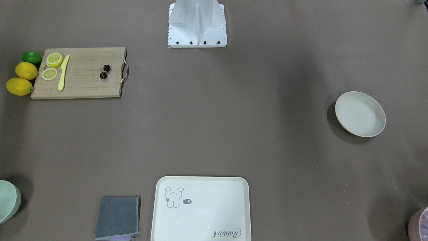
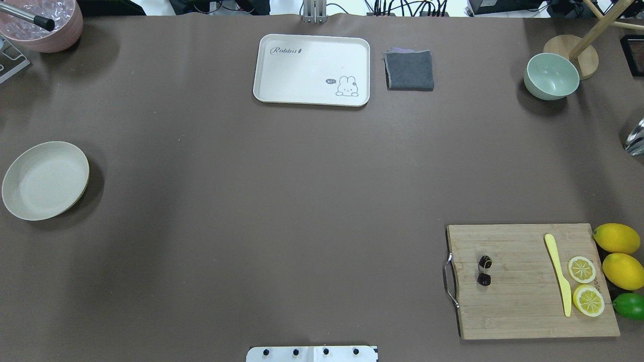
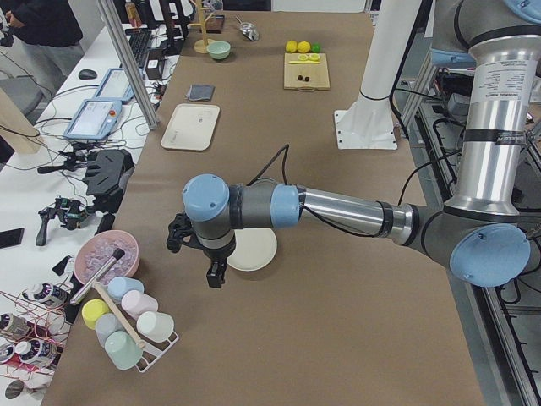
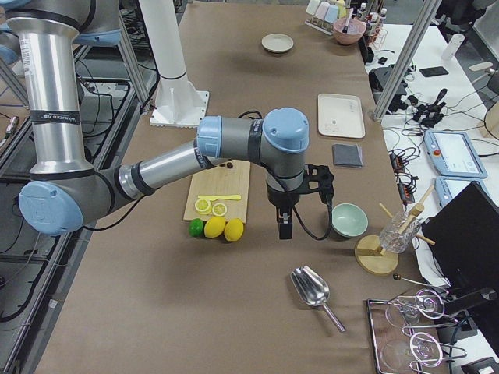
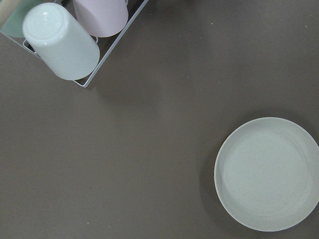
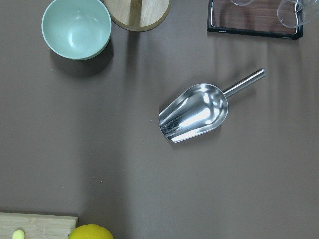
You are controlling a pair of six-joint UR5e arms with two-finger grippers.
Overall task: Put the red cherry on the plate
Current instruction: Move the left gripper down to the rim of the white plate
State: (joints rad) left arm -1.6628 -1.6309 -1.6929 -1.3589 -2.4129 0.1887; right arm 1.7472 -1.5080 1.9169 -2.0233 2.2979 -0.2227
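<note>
The red cherry is lying on the wooden cutting board, toward its metal-handled end, near the tabletop's robot-side edge at the robot's right corner. The plate is sitting well apart from it, by the tabletop's left edge, with nothing lying in it. The left hand is hanging above the tabletop just beside the plate, and the right hand is hanging past the board's far end, between the lemons and the pale green bowl. Both are showing only in the side views, and I cannot tell how wide either is standing, but both are holding nothing. Judging by this, the task is sitting at its very start: the reach for the cherry is not yet made. The next move is likely calling for the right arm, the nearer one, to be bringing its hand over the board's handle end, lowering around the tiny fruit or its stems, then carrying it across the whole tabletop.
</note>
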